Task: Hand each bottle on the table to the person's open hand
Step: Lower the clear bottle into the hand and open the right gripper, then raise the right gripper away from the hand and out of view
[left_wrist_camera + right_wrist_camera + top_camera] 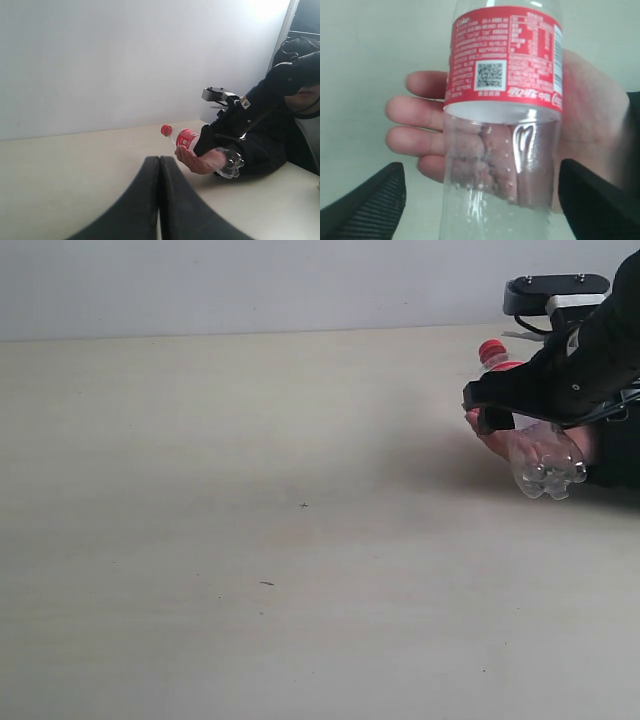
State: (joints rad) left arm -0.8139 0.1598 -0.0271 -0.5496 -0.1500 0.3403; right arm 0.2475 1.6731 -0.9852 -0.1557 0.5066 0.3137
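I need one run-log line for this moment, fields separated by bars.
stage: handover | right gripper: open around clear bottle | bottle: lying on person's open hand | left gripper: shut, empty

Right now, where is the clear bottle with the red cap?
The clear bottle is at the exterior view's far right, lying over the person's open hand, with the right claw around it.

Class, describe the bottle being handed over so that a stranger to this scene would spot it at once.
Look to the right side of the pale table, at a person's open hand, palm up. Over it is the bottle: clear plastic, red cap, red label.
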